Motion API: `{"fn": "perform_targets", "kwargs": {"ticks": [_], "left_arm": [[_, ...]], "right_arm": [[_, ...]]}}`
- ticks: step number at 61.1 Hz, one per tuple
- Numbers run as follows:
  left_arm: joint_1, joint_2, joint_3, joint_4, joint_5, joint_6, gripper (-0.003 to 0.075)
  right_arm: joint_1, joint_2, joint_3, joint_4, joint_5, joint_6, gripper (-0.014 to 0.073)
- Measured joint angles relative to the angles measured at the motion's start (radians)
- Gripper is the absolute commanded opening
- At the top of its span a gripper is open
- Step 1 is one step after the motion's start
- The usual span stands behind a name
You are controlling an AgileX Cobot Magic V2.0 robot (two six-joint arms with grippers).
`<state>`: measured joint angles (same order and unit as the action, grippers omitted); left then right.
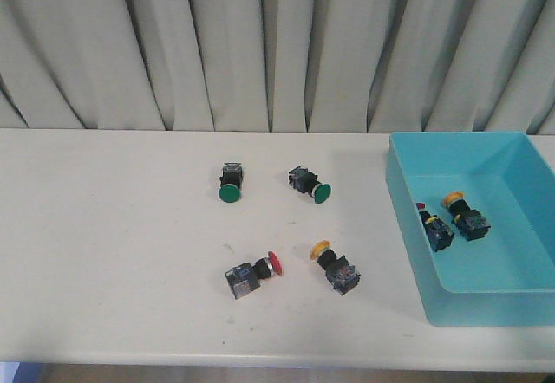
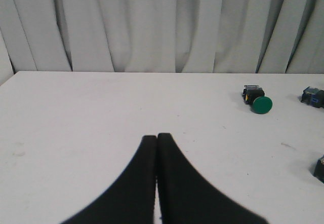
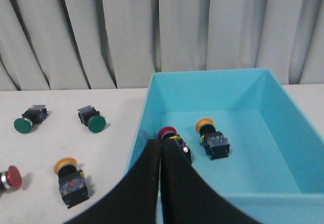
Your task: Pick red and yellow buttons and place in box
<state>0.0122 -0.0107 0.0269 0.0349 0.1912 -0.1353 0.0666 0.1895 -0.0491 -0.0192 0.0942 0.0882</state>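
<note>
You have two switches already lying inside the large light-blue rectangular plastic bin (image 1: pixel 408 184): a red-capped button on a black body (image 1: pixel 434 225) and a yellow-capped button on a black-grey body (image 1: pixel 465 216), side by side near the bin's left wall, both tipped over on the floor as dropped parts would settle. Two more of the task's pieces wait on the white table (image 1: pixel 104 253): a red mushroom-cap button on a grey boxy body (image 1: pixel 253 274) and, just beside it toward the bin, a yellow-capped button with a black body (image 1: pixel 336 267). Both lie on their sides with caps pointing away from the bodies, so you get a flat-sided body to pinch across.

Leave the two green-capped switches (image 1: pixel 229 182) (image 1: pixel 310 183) behind them alone; they sit nearer the grey pleated curtain (image 1: pixel 277 45).

Your left gripper (image 2: pixel 157 137) is clenched, fingers pressed together with nothing between them, hovering over bare table well clear of the parts. Your right gripper (image 3: pixel 161 143) is likewise closed and empty, poised at the bin's near left wall.

For room: the table buttons sit apart from each other and well back from the front table edge, so you can descend freely. Mind the bin's left wall when carrying across; it looks like the only obstacle.
</note>
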Motion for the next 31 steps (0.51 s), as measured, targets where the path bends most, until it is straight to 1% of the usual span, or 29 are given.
{"fn": "perform_targets", "kwargs": {"ticks": [7,15,31], "left_arm": [[0.0,0.0,0.0,0.0,0.0,0.0,-0.0007],[0.0,0.0,0.0,0.0,0.0,0.0,-0.0007],[0.0,0.0,0.0,0.0,0.0,0.0,-0.0007]], "right_arm": [[0.0,-0.092,0.072,0.006,0.003,-0.001,-0.0008],[0.0,-0.178,0.077,0.002,0.04,-0.002,-0.0008],[0.0,-0.199,0.078,-0.014,0.045,-0.002,-0.0008]]}}
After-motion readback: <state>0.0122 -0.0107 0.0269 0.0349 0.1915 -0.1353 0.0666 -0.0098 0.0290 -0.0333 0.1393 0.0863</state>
